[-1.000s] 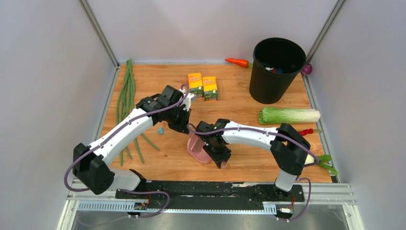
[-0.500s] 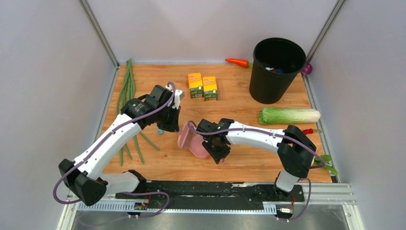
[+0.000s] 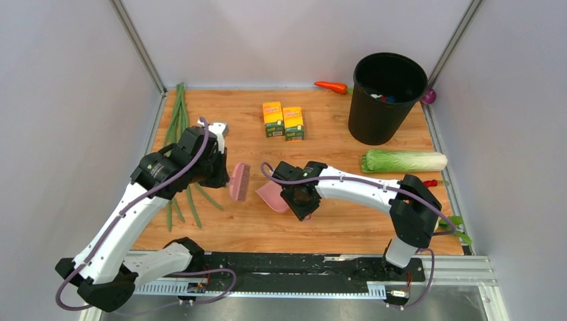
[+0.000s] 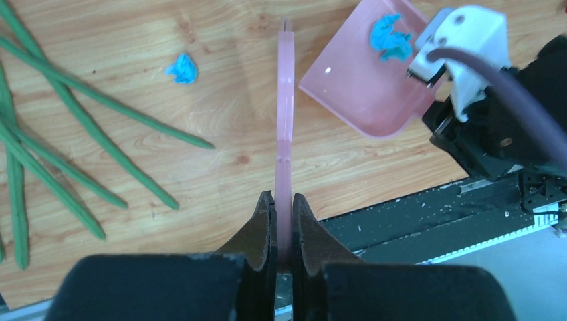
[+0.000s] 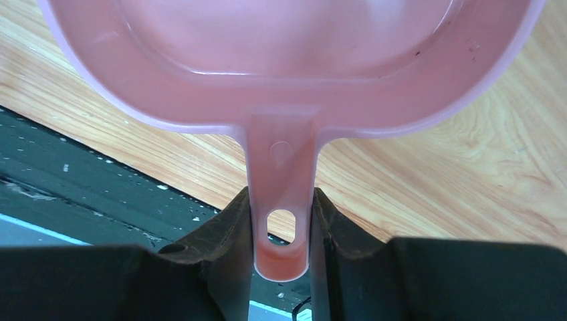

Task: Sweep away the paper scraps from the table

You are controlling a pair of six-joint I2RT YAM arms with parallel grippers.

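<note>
- While my left gripper (image 4: 283, 219) pinched the brush (image 4: 285, 107) tight, my right gripper (image 5: 281, 224) clamped the dustpan (image 5: 287, 80) by its handle.
- One paper scrap (image 4: 391, 37) sat in the dustpan, and a second scrap (image 4: 182, 68) lay on the table (image 4: 227, 157) near the beans (image 3: 176, 120).

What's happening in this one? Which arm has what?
The two arms are sweeping up paper scraps. The left gripper is shut on a pink brush, and the right gripper grips a pink dustpan by its handle. One blue paper scrap already lies in the pan. A second scrap sits on the table on the side of the brush away from the pan, near the green beans, not yet swept in.
</note>
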